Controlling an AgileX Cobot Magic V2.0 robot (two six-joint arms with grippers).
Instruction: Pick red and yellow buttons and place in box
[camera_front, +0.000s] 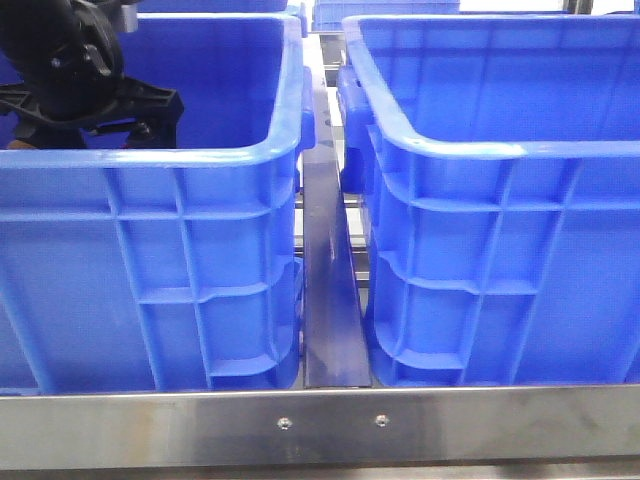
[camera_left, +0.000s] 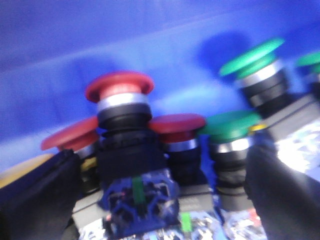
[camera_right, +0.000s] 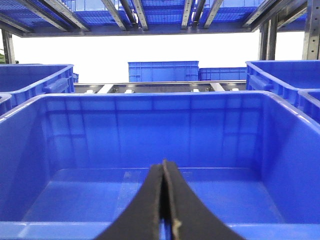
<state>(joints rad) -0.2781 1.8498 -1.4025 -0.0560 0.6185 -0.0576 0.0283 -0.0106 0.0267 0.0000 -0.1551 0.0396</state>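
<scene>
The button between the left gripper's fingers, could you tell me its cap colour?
Red cap, best seen in the left wrist view.

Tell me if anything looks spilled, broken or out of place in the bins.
Nothing stands out. The red buttons and green buttons stand upright and intact between the left fingers; the right crate shows no spill or damage.

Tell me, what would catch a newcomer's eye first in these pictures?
Two big blue crates fill the front view, the left crate with the left arm reaching into it and the right crate beside it. In the left wrist view, a red button stands between the open left gripper's dark fingers, among more red ones and green buttons. The right gripper, shut on nothing, faces an empty-looking crate.
</scene>
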